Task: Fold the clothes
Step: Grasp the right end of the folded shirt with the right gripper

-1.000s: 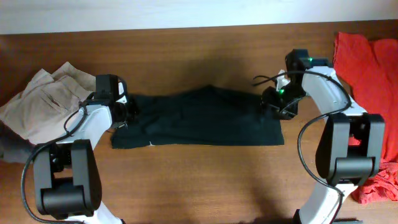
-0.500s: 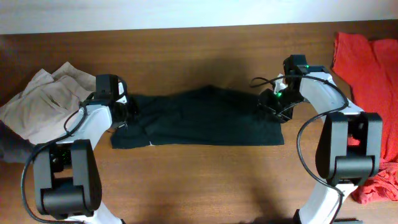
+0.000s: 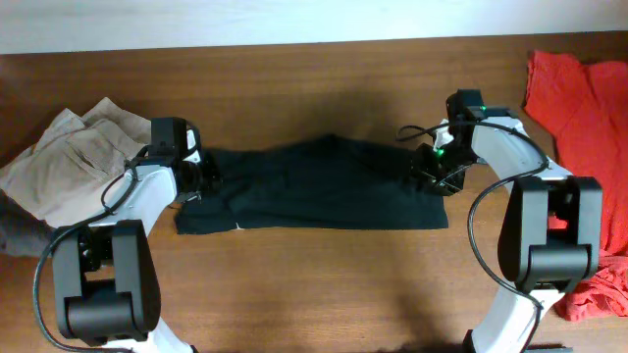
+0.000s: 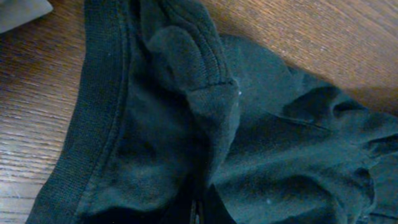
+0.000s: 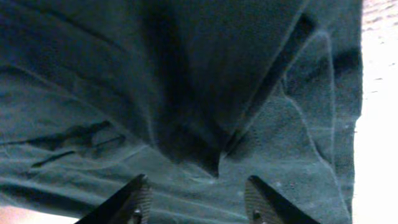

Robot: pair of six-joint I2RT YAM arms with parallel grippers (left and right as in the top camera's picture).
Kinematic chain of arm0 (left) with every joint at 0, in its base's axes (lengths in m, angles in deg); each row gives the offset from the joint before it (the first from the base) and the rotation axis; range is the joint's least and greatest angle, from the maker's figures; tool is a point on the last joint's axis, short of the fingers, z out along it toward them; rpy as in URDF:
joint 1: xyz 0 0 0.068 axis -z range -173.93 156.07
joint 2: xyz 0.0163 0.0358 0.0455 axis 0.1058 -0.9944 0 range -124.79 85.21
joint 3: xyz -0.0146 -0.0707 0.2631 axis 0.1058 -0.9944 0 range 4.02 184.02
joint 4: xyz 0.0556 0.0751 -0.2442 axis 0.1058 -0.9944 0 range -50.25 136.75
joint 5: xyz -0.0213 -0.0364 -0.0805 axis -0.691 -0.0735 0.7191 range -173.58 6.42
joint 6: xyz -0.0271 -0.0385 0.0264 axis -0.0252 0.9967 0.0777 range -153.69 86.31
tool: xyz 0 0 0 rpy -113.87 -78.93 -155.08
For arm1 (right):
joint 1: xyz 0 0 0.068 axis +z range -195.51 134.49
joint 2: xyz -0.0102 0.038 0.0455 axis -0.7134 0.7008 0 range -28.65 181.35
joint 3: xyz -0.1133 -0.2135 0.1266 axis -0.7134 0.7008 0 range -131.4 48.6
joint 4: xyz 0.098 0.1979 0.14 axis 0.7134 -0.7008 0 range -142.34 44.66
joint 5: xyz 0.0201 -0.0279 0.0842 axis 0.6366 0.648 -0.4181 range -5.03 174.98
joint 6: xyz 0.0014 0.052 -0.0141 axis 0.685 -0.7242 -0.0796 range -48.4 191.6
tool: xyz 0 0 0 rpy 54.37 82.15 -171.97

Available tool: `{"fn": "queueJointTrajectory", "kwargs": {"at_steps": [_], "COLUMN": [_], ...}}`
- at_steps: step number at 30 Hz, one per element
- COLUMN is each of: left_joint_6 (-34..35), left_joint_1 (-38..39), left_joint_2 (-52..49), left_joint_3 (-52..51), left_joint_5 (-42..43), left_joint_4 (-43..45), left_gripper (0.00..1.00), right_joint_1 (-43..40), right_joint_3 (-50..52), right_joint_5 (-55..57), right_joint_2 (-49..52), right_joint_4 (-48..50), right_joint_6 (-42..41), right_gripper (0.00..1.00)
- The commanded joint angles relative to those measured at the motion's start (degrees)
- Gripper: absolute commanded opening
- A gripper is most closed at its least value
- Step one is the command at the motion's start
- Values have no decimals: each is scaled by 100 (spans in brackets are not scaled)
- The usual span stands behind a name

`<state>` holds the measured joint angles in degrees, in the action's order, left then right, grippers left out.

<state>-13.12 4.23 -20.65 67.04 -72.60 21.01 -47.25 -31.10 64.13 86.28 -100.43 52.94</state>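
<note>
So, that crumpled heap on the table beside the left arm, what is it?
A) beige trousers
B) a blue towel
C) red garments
A: the heap at that end is beige trousers; the red garments lie at the opposite end.

No text, brand, number or sign can be read in any view. The only label-like thing is a small white tag (image 3: 238,226) on the hem of the black T-shirt (image 3: 324,186), toward its 7 o'clock corner. It is too small to show any print.
</note>
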Motion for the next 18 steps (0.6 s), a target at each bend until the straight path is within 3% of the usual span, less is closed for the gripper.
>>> {"fn": "queueJointTrajectory", "kwargs": {"at_steps": [1,8,9,12,18], "left_joint_6": [-116,-116,-116,-192,-227], "left_joint_1": [-39,-39,-39,-42,-46], "left_joint_2": [164,164,164,164,164], "left_joint_3": [105,105,105,105,105], "left_joint_5": [85,83,83,85,85], "left_joint_4": [-9,-9,-7,-7,-31], "left_gripper": [0,1,0,0,1], "right_joint_1": [-17,-17,-17,-24,-280], "right_joint_3": [122,175,177,175,146], "right_joint_5": [74,55,55,57,243], "right_joint_2": [20,20,20,17,-15], "right_joint_4": [55,461,490,481,264], "right_joint_6": [-31,-31,-31,-17,269], "right_gripper": [46,31,21,6,4]}}
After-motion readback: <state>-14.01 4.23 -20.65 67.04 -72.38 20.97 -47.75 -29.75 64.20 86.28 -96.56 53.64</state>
